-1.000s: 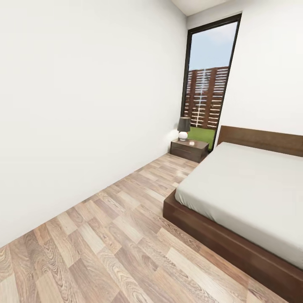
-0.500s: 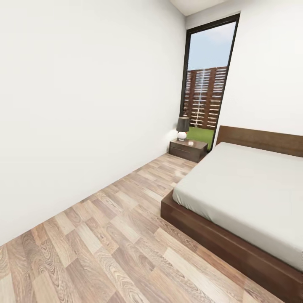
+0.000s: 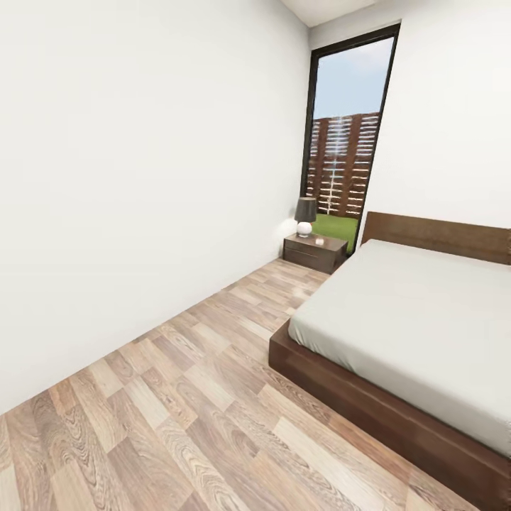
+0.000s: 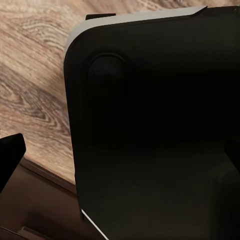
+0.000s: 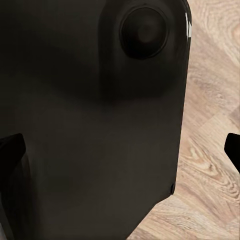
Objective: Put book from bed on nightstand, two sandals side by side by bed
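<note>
**Bedroom from the head camera: bed, nightstand, window**

A white-walled bedroom with a wood-plank floor [image 3: 184,397]. The bed [image 3: 419,333] fills the frame from 2 to 5 o'clock: a low dark-brown frame, a plain headboard at 3 o'clock and a smooth grey mattress. The part of the mattress that shows is bare. At about 3 o'clock from centre, in the far corner, stands a nightstand [image 3: 314,252], just beside the head of the bed. On it sits a lamp [image 3: 306,216] with a dark shade and a round white base, and a small pale object too small to identify. Behind it rises a tall black-framed window [image 3: 348,135], with a brown slatted fence, grass and sky outside.

Both wrist cameras face a glossy black robot body part [image 4: 155,130] over the floor. Dark finger edges show at the sides of the picture; I cannot tell how either gripper's jaws stand.
</note>
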{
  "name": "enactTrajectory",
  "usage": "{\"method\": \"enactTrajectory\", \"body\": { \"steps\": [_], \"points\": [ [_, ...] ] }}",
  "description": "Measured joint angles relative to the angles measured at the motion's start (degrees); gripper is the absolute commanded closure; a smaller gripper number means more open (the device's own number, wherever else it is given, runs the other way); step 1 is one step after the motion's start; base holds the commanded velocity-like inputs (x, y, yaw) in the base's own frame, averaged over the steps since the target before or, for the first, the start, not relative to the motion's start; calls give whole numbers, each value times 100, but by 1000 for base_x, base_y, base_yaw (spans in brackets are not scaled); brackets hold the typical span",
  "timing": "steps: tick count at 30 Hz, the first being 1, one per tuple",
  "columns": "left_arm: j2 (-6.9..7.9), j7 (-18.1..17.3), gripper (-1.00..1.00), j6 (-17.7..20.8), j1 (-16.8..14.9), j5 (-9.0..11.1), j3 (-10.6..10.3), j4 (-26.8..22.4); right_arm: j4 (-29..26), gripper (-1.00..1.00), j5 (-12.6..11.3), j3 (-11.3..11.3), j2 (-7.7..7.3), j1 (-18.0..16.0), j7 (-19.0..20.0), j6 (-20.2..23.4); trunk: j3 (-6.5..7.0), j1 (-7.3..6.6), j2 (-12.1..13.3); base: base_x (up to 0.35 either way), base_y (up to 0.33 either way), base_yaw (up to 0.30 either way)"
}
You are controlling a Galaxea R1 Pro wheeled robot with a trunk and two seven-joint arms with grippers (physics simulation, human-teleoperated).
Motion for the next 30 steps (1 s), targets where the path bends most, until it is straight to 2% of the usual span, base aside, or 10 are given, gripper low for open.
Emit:
{"method": "enactTrajectory", "body": {
  "steps": [30],
  "points": [
    [-16,12,-100,-9,0,-5,0,0,0,-100,6,15,0,0,0,0,0,0,0,37,14,-21]
  ]
}}
